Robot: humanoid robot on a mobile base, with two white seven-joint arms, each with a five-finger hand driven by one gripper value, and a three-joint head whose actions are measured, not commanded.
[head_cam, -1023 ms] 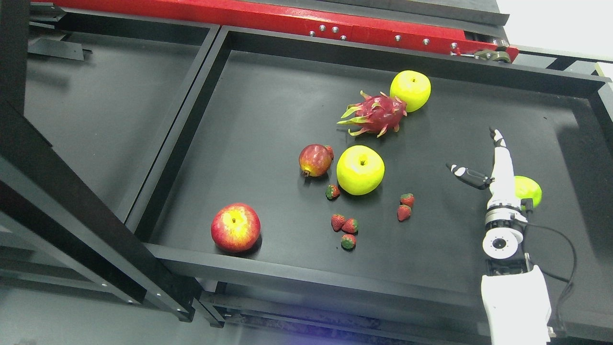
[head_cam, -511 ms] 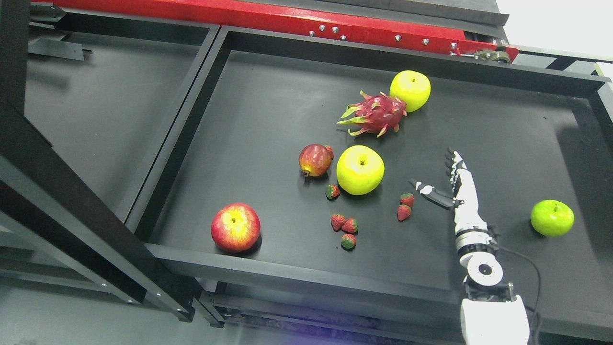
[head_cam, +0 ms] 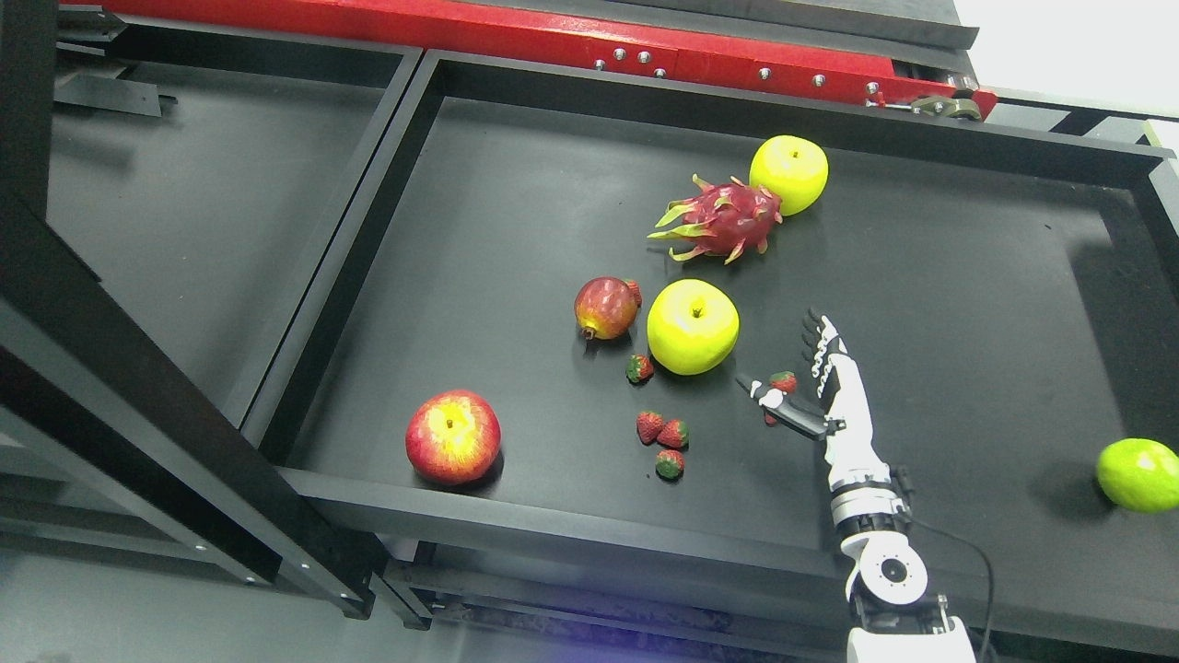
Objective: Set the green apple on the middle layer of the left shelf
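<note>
Fingers (head_cam: 822, 354) spread and straight, holding nothing; right hand (head_cam: 834, 391) over front-middle of the black shelf tray (head_cam: 921, 276), just beside small red strawberries (head_cam: 783, 380). Round green apple (head_cam: 1138, 474) loose at tray's right edge, well apart from hand. To redo grasp: approach from above, cup from the edge side, close slowly. Risk: rolls off. Shiny yellow-green apple (head_cam: 693, 326) near; ignore.
</note>
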